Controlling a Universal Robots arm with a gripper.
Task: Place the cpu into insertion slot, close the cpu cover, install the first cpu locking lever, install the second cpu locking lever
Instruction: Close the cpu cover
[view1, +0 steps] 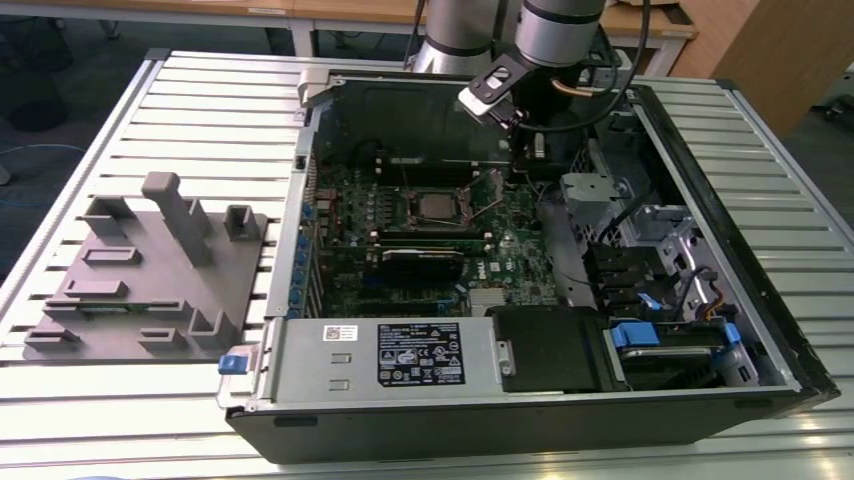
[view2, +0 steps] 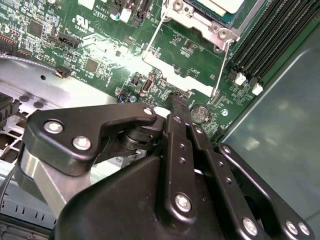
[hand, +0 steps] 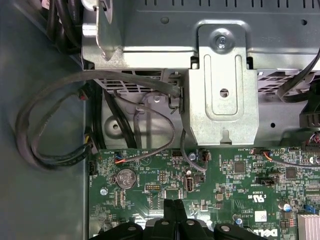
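One cpu (view1: 434, 207) lies in the one insertion slot (view1: 404, 206) flanked by two wire levers (view2: 155, 36), while the one gripper (hand: 174, 205), fingers closed on nothing, hovers at its two o'clock in the exterior view.

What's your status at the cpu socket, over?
Hand shut, empty, low over the motherboard beside the insertion slot. Cpu seated, cpu cover stands open. Levers look raised.
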